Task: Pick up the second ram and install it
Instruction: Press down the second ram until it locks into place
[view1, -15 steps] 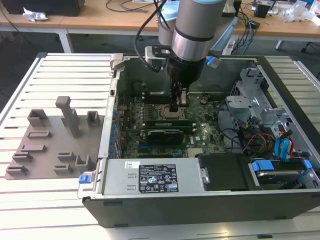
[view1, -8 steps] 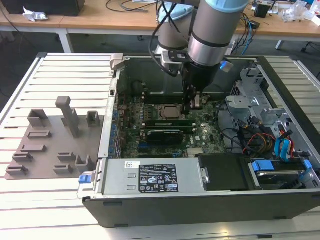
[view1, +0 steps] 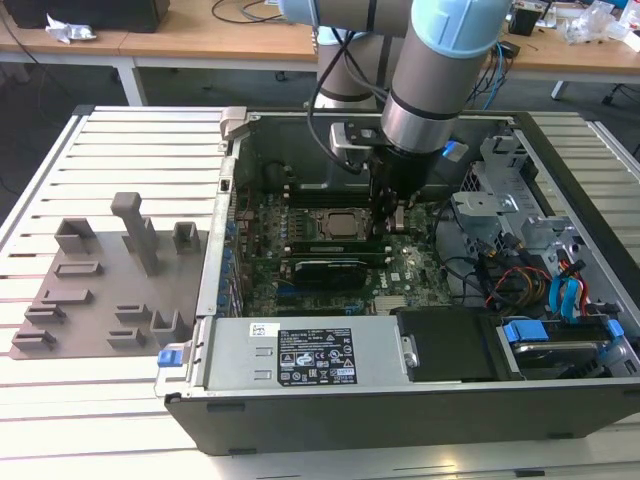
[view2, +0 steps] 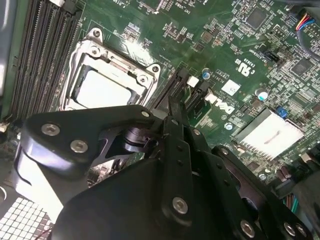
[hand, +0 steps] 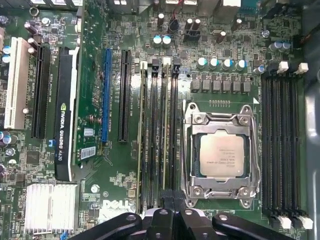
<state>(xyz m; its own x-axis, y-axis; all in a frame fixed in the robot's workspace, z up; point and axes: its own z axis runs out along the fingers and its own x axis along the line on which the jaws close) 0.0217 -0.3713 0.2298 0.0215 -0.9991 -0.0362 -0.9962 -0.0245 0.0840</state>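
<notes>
We see a wide slatted tabletop (view1: 120, 140) with a big open computer case (view1: 380, 390) lying on it. The robot arm (view1: 440, 80) comes down into the case from above. On the exterior view's left, right beside the case, a grey plate (view1: 90, 300) with upright blocks lies on the tabletop. Inside the case is a green main board (hand: 100, 90) with many small parts. A square metal socket (hand: 222, 155) with a shiny chip sits on the board. Just beside the socket are long thin slots. The second ram (hand: 165, 130), a thin green stick, stands on its edge in one of these slots, between the socket and another green stick (hand: 142, 130). The claw (hand: 171, 197) is low inside the case, right over one end of the second ram. The claw is shut.
</notes>
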